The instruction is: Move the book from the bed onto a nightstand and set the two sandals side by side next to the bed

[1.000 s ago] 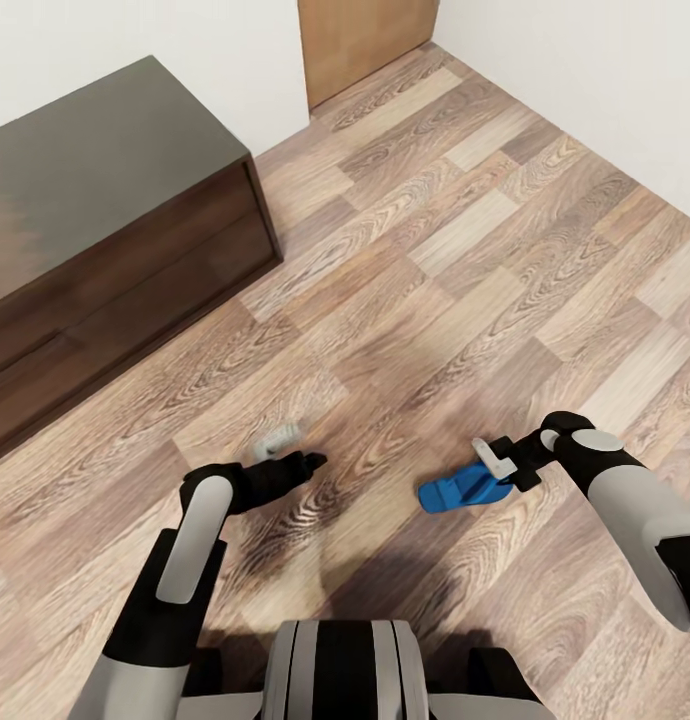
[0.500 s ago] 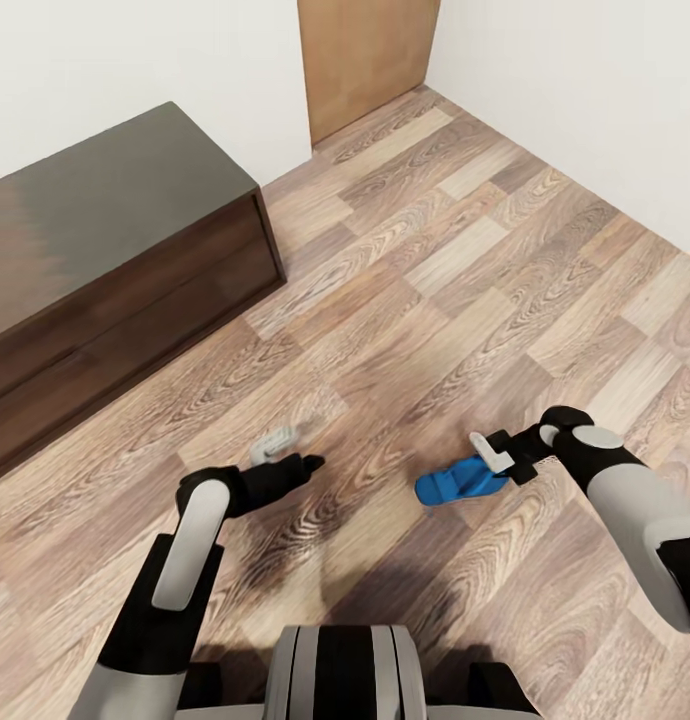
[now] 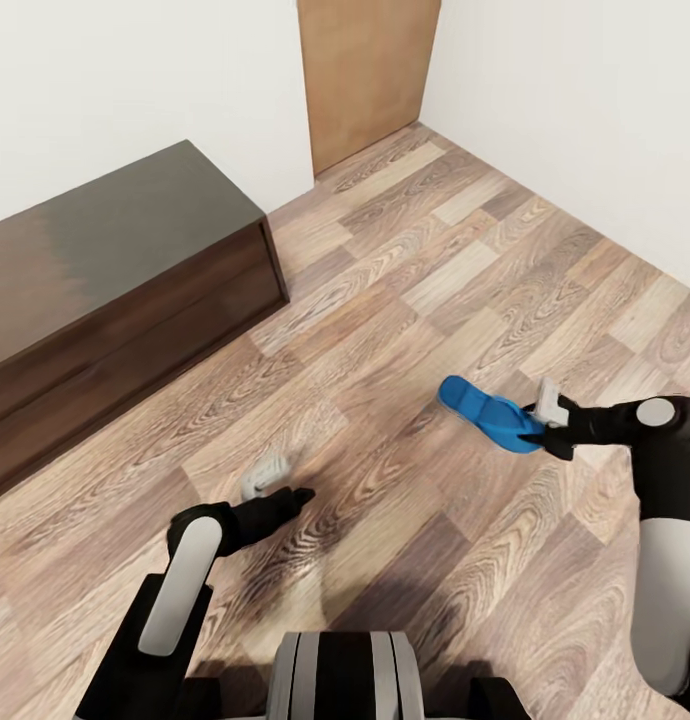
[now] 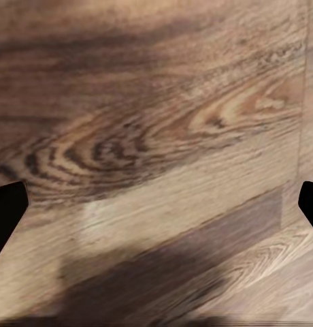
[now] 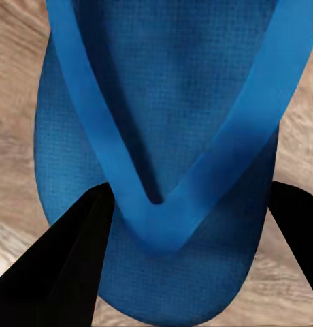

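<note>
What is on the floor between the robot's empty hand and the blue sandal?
Nothing but bare wood floor lies between the left gripper and the blue sandal, as the head view shows.

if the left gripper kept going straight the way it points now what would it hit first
Probably the bare wood-plank floor: the left gripper points forward and down, and its wrist view shows just planks between the open fingers. How far off the floor is cannot be judged.
</note>
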`<state>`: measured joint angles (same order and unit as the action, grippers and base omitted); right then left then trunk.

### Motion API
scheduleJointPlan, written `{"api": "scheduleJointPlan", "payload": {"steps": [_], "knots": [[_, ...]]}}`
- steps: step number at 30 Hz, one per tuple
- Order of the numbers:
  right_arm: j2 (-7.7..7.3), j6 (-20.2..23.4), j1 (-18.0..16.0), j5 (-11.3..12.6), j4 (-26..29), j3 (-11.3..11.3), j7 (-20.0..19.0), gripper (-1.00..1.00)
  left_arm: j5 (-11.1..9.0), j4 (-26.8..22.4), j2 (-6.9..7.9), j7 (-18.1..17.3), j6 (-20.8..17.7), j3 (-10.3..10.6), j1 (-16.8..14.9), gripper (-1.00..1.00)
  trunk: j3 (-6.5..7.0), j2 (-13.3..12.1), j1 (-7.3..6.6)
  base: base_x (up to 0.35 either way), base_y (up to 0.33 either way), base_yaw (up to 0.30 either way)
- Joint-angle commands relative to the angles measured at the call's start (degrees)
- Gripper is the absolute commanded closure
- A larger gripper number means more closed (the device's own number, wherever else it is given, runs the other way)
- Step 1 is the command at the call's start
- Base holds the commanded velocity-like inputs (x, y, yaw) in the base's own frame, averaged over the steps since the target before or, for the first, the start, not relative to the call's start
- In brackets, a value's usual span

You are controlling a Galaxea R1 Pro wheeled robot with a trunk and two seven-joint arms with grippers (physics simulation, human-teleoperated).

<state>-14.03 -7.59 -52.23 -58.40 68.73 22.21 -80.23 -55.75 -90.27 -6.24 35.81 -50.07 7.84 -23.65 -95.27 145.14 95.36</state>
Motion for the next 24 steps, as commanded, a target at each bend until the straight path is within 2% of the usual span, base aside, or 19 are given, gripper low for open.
{"api": "scheduleJointPlan", "payload": {"steps": [1, 2, 6, 7, 8, 9, 12, 15, 16, 17, 18, 19, 21, 24], "knots": [[0.37, 1.0, 1.2, 1.6, 2.2, 1.3, -0.9, 1.0, -0.6, -0.1, 0.06, 0.6, 0.0, 0.0, 0.4, -1.0, 0.2, 0.0, -0.03, 0.0, 0.0, 0.0], [1.05, 4.2, 3.6, 5.1, 6.0, 3.6, -1.8, 1.0, -0.6, -0.2, 0.28, 0.5, 0.0, 0.0, 1.2, -1.0, 0.42, 0.0, -0.05, 0.0, 0.0, 0.0], [2.66, 14.4, 8.5, 10.7, 12.4, 9.1, -2.6, 1.0, -0.6, -0.4, 0.95, 0.3, 0.0, 0.1, 2.1, -1.0, 1.31, -0.1, -0.16, 0.0, 0.0, 0.0], [3.89, 20.5, 11.0, 12.2, 16.0, 11.5, -2.8, 1.0, -0.6, -0.5, 1.2, 0.3, 0.0, 0.2, 2.5, -1.0, 1.53, -0.1, -0.18, 0.0, 0.0, 0.0], [4.63, 23.4, 12.3, 12.7, 17.6, 12.5, -2.9, 1.0, -0.6, -0.6, 1.29, 0.3, 0.0, 0.3, 2.8, -1.0, 1.75, -0.1, -0.21, 0.0, 0.0, 0.0], [6.04, 28.4, 14.7, 13.5, 19.8, 14.2, -3.0, 1.0, -0.6, -1.0, 1.47, 0.2, 0.0, 0.3, 3.8, -1.0, 1.97, -0.1, -0.23, 0.0, 0.0, 0.0], [7.87, 35.5, 17.7, 14.1, 22.1, 17.3, -3.0, 1.0, -0.6, -1.5, 2.39, 0.0, -0.1, 0.2, 5.3, -1.0, 2.65, -0.1, -0.31, 0.0, 0.0, 0.069], [8.95, 38.5, 19.0, 14.2, 22.9, 18.6, -2.8, 1.0, -0.6, -1.7, 3.31, -0.6, -0.1, 0.2, 5.9, -1.0, 3.33, -0.2, -0.39, 0.0, 0.0, 0.175], [9.56, 39.1, 19.3, 14.3, 23.1, 18.8, -2.7, 1.0, -0.6, -1.7, 3.54, -0.9, -0.1, 0.2, 6.1, -1.0, 3.55, -0.2, -0.41, 0.0, 0.0, 0.215], [11.06, 40.0, 19.7, 14.3, 23.3, 19.1, -2.5, 1.0, -0.5, -1.7, 4.08, -1.4, -0.1, 0.1, 6.9, -1.0, 3.78, -0.2, -0.44, 0.0, 0.0, 0.241], [11.88, 40.4, 19.9, 14.3, 23.4, 19.2, -2.3, 1.0, -0.5, -1.8, 4.44, -1.6, 0.0, 0.0, 7.3, -1.0, 4.0, -0.2, -0.47, 0.0, 0.0, 0.251], [11.88, 40.4, 19.9, 14.3, 23.4, 19.2, -2.3, 1.0, -0.5, -1.8, 4.44, -1.6, 0.0, 0.0, 7.3, -1.0, 4.22, -0.2, -0.49, 0.0, 0.0, 0.251], [15.42, 41.0, 20.2, 14.4, 23.6, 19.0, -1.9, 1.0, -0.5, -1.8, 6.79, -2.4, 0.7, -0.4, 8.9, -1.0, 4.67, -0.3, -0.54, 0.0, 0.0, 0.268], [17.87, 41.3, 20.4, 14.3, 23.7, 17.3, -1.8, 1.0, -0.5, -1.8, 8.32, -3.3, 2.5, -0.6, 9.5, -1.0, 5.33, -0.3, -0.62, 0.0, 0.0, 0.279]]}}
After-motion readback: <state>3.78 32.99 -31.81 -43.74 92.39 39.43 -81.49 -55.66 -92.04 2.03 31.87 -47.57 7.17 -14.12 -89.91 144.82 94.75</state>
